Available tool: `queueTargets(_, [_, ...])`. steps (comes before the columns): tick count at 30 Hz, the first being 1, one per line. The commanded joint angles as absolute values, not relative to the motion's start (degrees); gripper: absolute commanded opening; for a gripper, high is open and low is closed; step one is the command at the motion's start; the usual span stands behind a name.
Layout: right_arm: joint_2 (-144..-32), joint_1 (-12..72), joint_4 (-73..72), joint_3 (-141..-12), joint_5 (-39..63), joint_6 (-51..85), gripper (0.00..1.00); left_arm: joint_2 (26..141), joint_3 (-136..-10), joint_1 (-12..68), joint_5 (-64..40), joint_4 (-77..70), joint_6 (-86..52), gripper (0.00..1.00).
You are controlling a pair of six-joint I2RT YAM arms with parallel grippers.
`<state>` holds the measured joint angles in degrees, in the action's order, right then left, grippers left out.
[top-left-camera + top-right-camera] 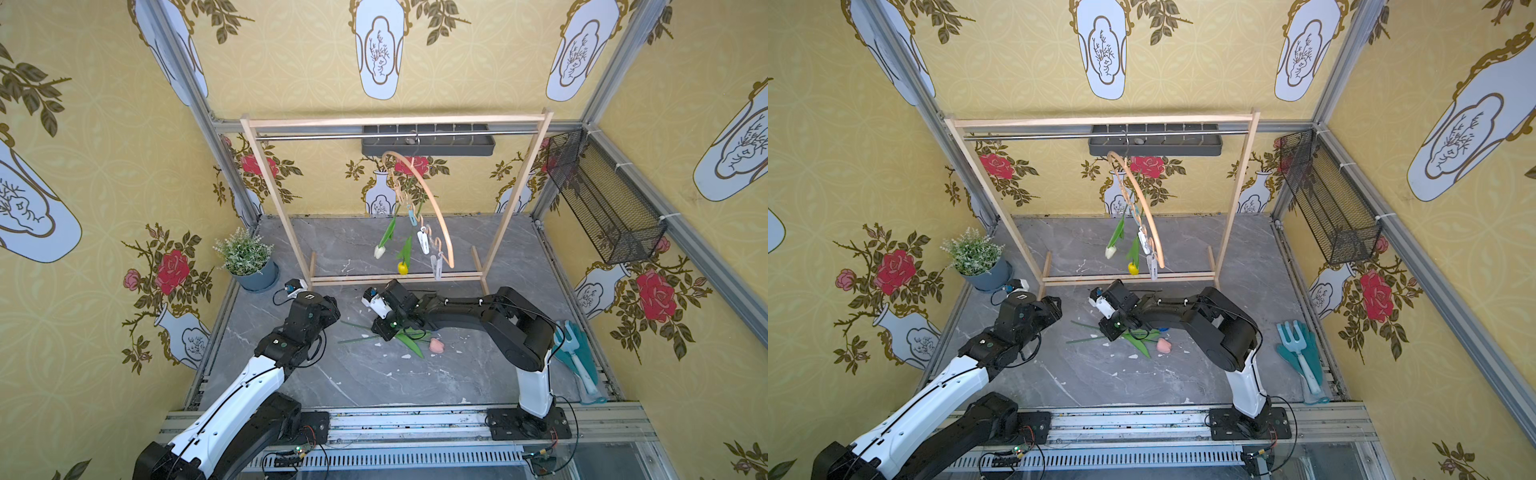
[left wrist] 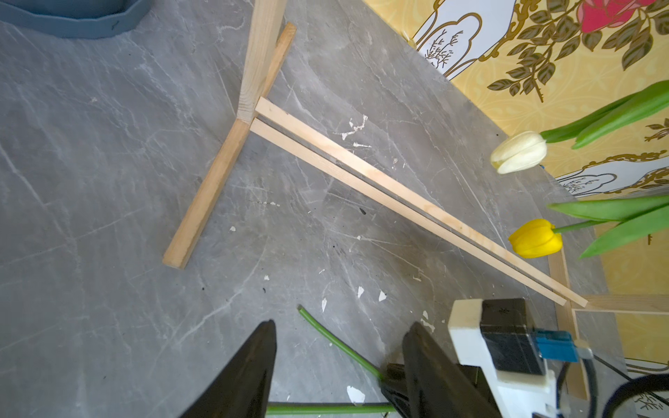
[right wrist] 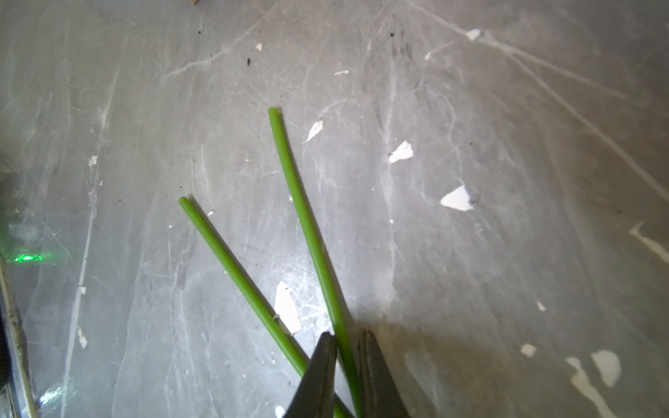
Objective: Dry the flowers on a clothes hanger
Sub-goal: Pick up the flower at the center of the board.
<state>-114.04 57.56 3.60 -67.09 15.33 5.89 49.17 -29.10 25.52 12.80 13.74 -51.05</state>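
Right jaws closing on one thin green stem [image 3: 307, 224], low on the grey marbled tabletop [image 1: 365, 382]. Prob. the pick-up for the next peg: jaws sit well back from the cut end, leaving that end free to feed in. A 2nd green stem [image 3: 231, 267] lies crossed just beside it, not gripped. Can't tell which head the first stem carries; a pink tulip head [image 1: 436, 345] lies near, mid-tabletop.

Left jaws spread wide & empty, hovering over the stems' cut ends, prob. on standby for peg work.

White tulip [image 1: 379, 251] & yellow tulip [image 1: 402, 268] hang head-down, as for drying, from the arched light-wood hanger [image 1: 437, 208]. So approx half done by my reckoning. Small white pegs [image 1: 436, 266] at its lower end look free. Hanger hooks on the metal rail [image 1: 311, 135] of the wooden rack frame [image 1: 395, 121], toward the tabletop's far edge.

Tabletop scuffed, w/ white chips [image 3: 458, 199]. Bushy potted plant [image 1: 249, 257] in far-left corner; teal gloves & fork [image 1: 577, 353] by right edge. Walls: yellow vase-and-rose paper [image 1: 291, 62], black mesh basket [image 1: 602, 199], grey tray [image 1: 428, 145].
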Motion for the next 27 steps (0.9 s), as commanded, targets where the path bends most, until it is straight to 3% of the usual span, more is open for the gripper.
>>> queueTargets(1, [-115.00, 58.10, 8.04, -67.76, 12.29, 3.92, 0.17, 49.31, -28.49, 25.49, 12.37, 12.50, -51.09, 0.60])
queueTargets(5, [-115.08, 58.36, 9.35, -68.46, 10.93, 2.91, 0.16, 49.31, -28.53, 25.49, 12.25, 12.39, -51.20, 0.60])
queueTargets(19, [-112.50, 58.49, 6.10, -68.85, 11.45, 0.37, 0.00, 49.56, -28.74, 25.47, 10.92, 11.30, -51.47, 0.58])
queueTargets(27, [-105.36, 58.19, 1.50, -66.52, 13.62, 2.16, 0.00, 50.62, -27.56, 25.49, 2.56, 4.91, -51.27, 0.56])
